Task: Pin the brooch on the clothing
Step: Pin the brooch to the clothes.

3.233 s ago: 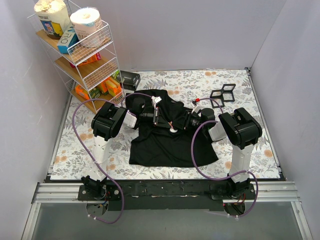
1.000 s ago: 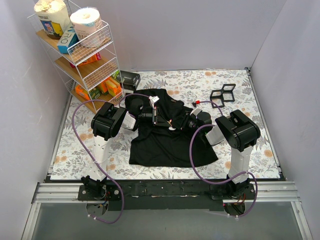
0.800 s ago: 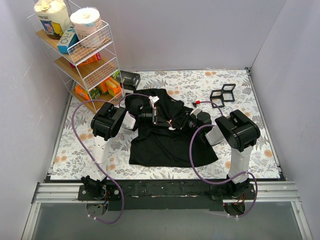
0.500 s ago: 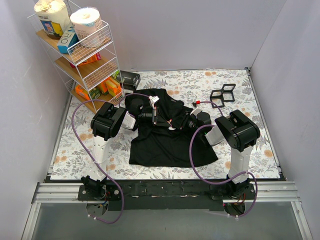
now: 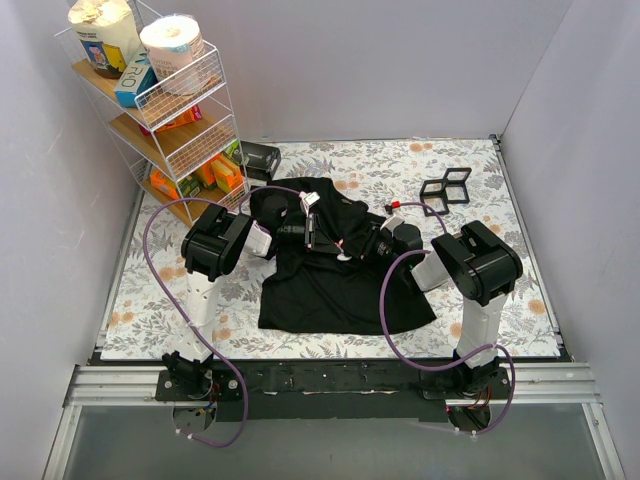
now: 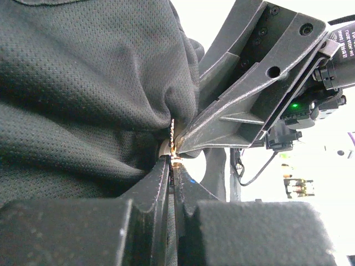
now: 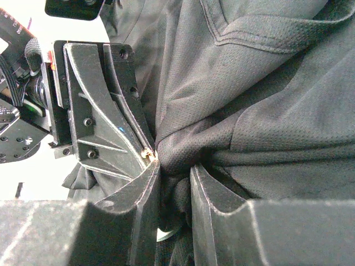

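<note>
We see the brooch (image 6: 173, 145) only as a tiny pale and gold bit, pressed against a gathered fold of the T-shirt (image 6: 83, 83). It sits at the very tips of the left gripper (image 6: 172, 166), whose fingers are closed tight together and pinch it. From above, this spot is on the upper chest of the shirt, a little toward the table's far edge from the middle.

The right gripper (image 7: 175, 167) comes in from the opposite side, tip to tip with the left one. Its fingers stand partly apart, clamped on a bunched ridge of black fabric that fills the gap between them. More of the brooch we cannot make out.

The shirt lies spread on the flower-patterned table (image 5: 400, 165), collar toward the far edge and hem toward the near edge. A purple cable (image 5: 385, 300) loops over its right side.

A wire rack (image 5: 180, 120) of groceries stands at the far left corner. Two black frame boxes (image 5: 446, 188) lie toward the far right corner, well apart from the shirt.
</note>
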### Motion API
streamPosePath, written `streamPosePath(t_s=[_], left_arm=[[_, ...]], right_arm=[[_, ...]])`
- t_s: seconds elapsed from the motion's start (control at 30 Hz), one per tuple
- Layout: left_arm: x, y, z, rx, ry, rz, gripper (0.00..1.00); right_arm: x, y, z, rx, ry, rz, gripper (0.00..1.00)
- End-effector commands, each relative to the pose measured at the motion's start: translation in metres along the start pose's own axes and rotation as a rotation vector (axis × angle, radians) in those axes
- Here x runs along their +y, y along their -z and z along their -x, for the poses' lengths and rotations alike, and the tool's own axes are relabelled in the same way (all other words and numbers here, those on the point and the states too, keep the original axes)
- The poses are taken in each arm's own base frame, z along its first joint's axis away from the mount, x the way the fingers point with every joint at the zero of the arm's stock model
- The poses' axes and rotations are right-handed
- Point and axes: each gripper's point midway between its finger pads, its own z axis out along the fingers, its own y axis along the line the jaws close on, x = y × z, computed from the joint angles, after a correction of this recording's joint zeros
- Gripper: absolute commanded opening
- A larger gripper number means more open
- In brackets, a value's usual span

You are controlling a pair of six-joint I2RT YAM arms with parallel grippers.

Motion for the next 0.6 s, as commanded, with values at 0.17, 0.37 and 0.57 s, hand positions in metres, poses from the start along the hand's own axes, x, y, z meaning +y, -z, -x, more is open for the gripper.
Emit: streamPosePath(t_s=[0.17,0.37,0.57], left_arm=[[0.036,-0.002,-0.056,0.099,0.157,0.074,0.0],[0.033,-0.003,-0.056,0.098,0.152,0.064,0.0],[0.033,-0.002,-0.057,0.099,0.154,0.061,0.0]], right_arm=[[0.009,-0.002,0.02,-0.078,0.039,0.013,0.31],[0.003,-0.005,0.018,-0.089,0.04,0.002,0.31],[0.006,-0.007,0.026,-0.12,0.032,0.009,0.31]])
